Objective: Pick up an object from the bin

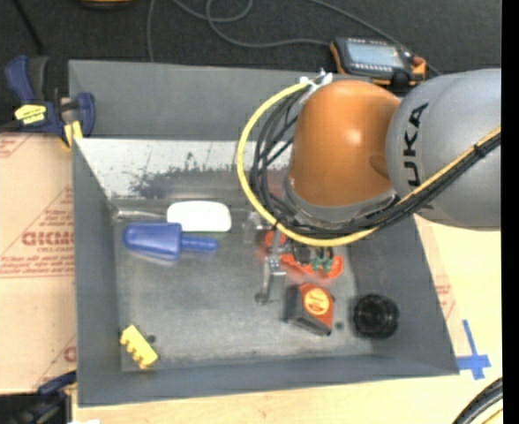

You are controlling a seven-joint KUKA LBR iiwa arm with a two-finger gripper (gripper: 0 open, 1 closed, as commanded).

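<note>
Orange and black, a tape measure (314,307) lies on the floor of the grey metal bin (171,100), towards its near right. The gripper (271,283) hangs low just to the left of it, beside it rather than round it; whether it is spread or pressed together cannot be told. A black round cap (374,316) sits right of the tape measure. Far left lie a white oval piece (199,216) and a blue scoop (161,241), touching. A yellow toothed block (139,347) rests at the near left.
</note>
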